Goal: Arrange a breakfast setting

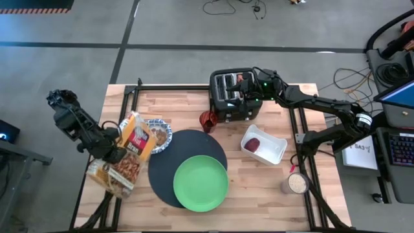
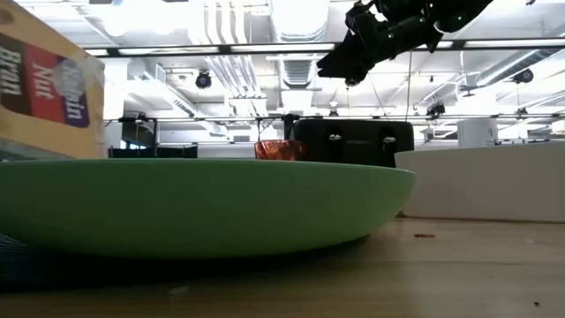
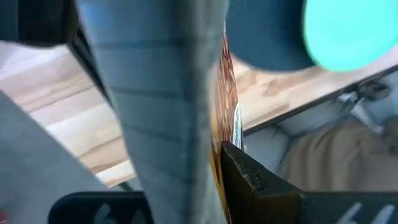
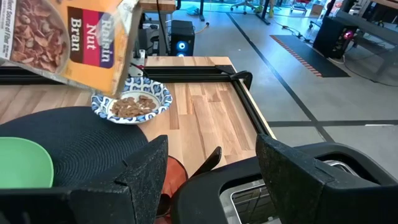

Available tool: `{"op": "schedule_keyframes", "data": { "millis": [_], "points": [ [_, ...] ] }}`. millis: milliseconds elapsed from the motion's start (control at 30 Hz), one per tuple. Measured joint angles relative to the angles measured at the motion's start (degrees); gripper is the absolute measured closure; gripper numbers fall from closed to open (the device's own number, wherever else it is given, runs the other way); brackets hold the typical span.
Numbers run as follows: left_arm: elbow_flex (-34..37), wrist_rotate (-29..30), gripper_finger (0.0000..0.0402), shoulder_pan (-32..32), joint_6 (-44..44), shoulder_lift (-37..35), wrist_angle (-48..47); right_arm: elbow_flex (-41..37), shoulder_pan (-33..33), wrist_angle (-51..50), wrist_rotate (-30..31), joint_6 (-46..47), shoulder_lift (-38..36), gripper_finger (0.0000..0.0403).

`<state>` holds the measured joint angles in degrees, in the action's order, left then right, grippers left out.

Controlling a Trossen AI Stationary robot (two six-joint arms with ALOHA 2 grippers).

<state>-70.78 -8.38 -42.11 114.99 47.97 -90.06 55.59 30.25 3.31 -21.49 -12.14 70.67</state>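
A Raisin Nut Bran cereal box (image 1: 129,152) hangs tilted at the table's left, its upper end (image 4: 115,81) over the small blue-and-white bowl (image 4: 132,104). Brown cereal lies in the bowl. My left gripper (image 1: 111,150) is shut on the box. The bowl stands at the far left rim of the big black mat (image 1: 187,145), which carries the lime-green plate (image 1: 200,184). A dark-red food lump (image 1: 252,145) lies in the white tray (image 1: 275,145). My right gripper (image 4: 217,180) hovers open above the black toaster (image 1: 226,97), touching nothing. My left gripper holds the cereal box about midway along its length, coming from the table's left side. One finger (image 3: 261,180) lies against the printed face (image 3: 227,124); the box hides the other finger. The box is lifted clear and slants toward the bowl.
The toaster stands at the far edge. A reddish-brown thing (image 1: 207,120) sits beside its near left corner. A small round jar (image 1: 296,183) is by the right edge. A black frame rail (image 1: 194,86) borders the table. Bare wood lies between plate and tray.
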Motion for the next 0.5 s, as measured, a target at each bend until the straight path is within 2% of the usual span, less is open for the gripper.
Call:
{"op": "schedule_keyframes", "data": {
  "millis": [133, 367, 500],
  "points": [
    [0.0, 2.5, 0.0402, 0.0, -0.8, -0.2, 0.0, 0.0, 0.0, 0.0, 0.0, 0.0, 0.0, 0.017],
    [-0.1, 1.9, 0.0402, 0.0, -0.2, -0.6, 0.0, 0.0, 0.0, 0.0, 0.0, 0.1, 0.0, 0.017],
    [0.2, -2.5, 0.0402, 0.0, 0.0, -0.6, 0.4, 0.0, 0.0, 0.0, 0.0, 0.0, 0.0, 0.017]
  ]
}}
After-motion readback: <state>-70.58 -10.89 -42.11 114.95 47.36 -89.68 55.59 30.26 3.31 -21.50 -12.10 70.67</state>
